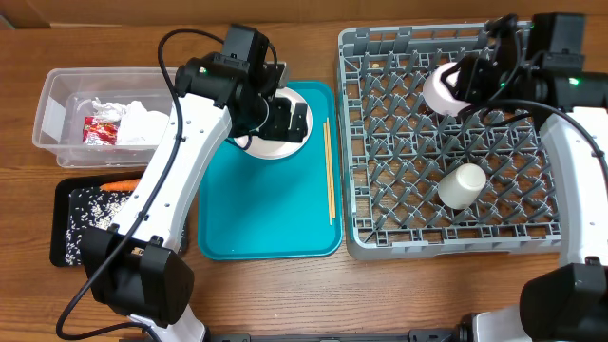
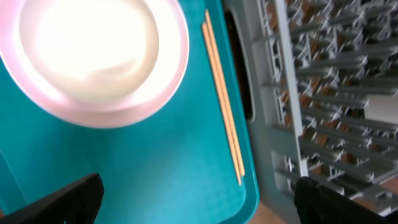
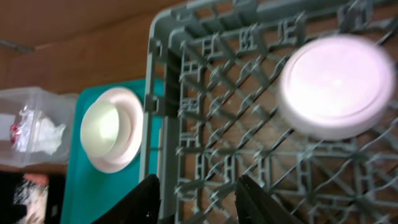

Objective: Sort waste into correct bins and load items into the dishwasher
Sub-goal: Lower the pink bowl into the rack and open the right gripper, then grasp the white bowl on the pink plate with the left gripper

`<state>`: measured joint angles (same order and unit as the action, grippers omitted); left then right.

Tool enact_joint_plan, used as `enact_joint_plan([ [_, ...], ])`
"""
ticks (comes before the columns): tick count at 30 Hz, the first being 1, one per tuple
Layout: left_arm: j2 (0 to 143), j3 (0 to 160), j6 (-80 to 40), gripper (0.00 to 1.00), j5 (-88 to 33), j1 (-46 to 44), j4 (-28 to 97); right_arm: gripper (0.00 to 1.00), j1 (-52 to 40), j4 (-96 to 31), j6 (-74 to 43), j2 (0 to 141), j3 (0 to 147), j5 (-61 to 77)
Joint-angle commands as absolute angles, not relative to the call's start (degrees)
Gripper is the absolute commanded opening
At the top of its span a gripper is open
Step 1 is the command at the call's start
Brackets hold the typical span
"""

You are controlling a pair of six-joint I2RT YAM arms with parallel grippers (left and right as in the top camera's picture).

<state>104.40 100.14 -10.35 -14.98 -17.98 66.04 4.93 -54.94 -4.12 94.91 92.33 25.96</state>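
The right gripper [image 3: 198, 190] hangs over the far right part of the grey dish rack [image 3: 163, 93], its fingers parted with nothing between them. An upturned pale bowl [image 3: 336, 84] rests on the pegs beyond the fingertips, clear of them. A white cup [image 1: 463, 185] lies nearer the rack's middle. The left gripper [image 2: 198, 193] is spread wide above the teal tray [image 2: 155, 168], with the pale plate [image 2: 93, 56] ahead of its fingers and the chopsticks [image 2: 222, 99] beside that plate
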Motion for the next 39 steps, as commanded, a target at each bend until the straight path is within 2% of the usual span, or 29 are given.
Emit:
enact_joint_plan([
  [1, 103.15, 101.41, -9.85, 1.00, -14.22, -17.91, 64.93, 0.43, 2.50, -56.49, -4.73, 95.22, 92.58, 28.16],
  [5, 103.83, 101.41, -16.03, 1.00, -0.97, -17.26, 61.19, 0.44, -0.47, -57.36, -4.54, 95.22, 92.58, 28.12],
  [9, 104.92, 101.36, -19.62, 0.98, 3.42, -15.22, 58.81, 0.48, -3.07, -57.34, -4.51, 95.22, 92.58, 26.89],
  [13, 107.92, 101.30, -20.03, 0.79, 3.36, -13.10, 57.63, 0.50, -4.58, -57.84, -4.56, 95.22, 92.58, 25.04],
  [15, 110.61, 101.30, -20.14, 0.77, 3.01, -12.40, 56.82, 0.50, -4.89, -58.30, -4.56, 95.22, 92.58, 24.91],
  [21, 118.30, 101.30, -20.32, 0.60, 3.49, -11.73, 53.15, 0.51, -4.86, -59.31, -4.54, 95.22, 92.53, 24.84],
  [24, 120.64, 101.30, -21.74, 0.56, 3.40, -11.60, 51.53, 0.51, -4.86, -59.99, -4.54, 95.22, 92.53, 22.83],
  [30, 123.00, 101.30, -21.89, 0.33, 3.40, -11.60, 50.96, 0.53, -4.86, -61.36, -4.54, 95.22, 92.53, 19.94],
  [39, 125.23, 101.19, -21.91, 0.37, 3.57, -11.51, 51.09, 0.56, -4.86, -61.69, -4.54, 95.22, 92.53, 19.97],
])
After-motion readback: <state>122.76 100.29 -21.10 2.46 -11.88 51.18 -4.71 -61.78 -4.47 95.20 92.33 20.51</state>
